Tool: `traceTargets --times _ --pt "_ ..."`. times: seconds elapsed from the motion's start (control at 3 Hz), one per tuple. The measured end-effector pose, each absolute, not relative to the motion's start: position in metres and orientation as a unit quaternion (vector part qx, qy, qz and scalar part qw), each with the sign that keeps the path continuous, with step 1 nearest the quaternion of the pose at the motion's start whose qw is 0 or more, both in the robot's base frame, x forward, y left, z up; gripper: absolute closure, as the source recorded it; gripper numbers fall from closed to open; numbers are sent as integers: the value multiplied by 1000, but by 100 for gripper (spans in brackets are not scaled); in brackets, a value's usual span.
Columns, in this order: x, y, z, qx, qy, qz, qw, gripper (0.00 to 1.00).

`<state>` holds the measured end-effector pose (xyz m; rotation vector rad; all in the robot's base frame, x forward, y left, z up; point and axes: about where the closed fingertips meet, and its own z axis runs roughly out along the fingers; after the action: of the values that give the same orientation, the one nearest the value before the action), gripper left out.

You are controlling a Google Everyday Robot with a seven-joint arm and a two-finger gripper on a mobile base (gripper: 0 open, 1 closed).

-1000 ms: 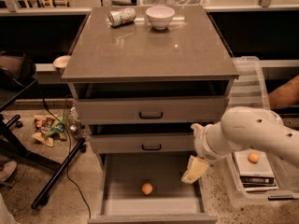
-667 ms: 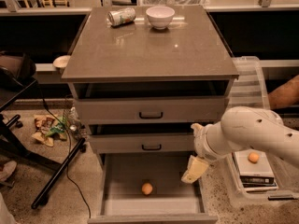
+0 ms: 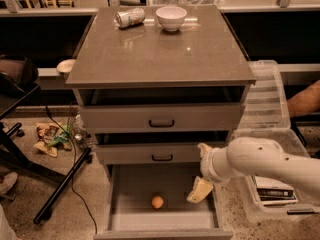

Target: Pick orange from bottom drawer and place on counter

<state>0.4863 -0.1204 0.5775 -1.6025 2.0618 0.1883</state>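
The orange [image 3: 157, 202] lies on the floor of the open bottom drawer [image 3: 131, 185], near its middle front. My gripper [image 3: 202, 169] hangs at the drawer's right side, above and to the right of the orange and apart from it. Its two cream fingers [image 3: 200, 190] stand apart, one above the other, with nothing between them. My white arm [image 3: 265, 161] comes in from the right. The counter [image 3: 160, 54] is the grey-brown top of the cabinet. The two upper drawers with black handles are slightly ajar.
A white bowl [image 3: 171, 18] and a tipped can [image 3: 130, 17] sit at the counter's back. Clear plastic bins [image 3: 267, 101] stand right of the cabinet, one holding a book [image 3: 275, 190]. Black stand legs [image 3: 60, 184] and litter [image 3: 50, 136] lie on the floor to the left.
My arm and gripper have moved slightly left and down, toward the open bottom drawer. The orange has not moved.
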Motion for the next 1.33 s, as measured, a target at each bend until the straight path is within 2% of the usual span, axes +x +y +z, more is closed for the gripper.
traceTargets --times 1.0,1.33 --pt "494 -91 402 -510 784 190 300 0" --pt "485 -85 384 -505 786 205 292 0"
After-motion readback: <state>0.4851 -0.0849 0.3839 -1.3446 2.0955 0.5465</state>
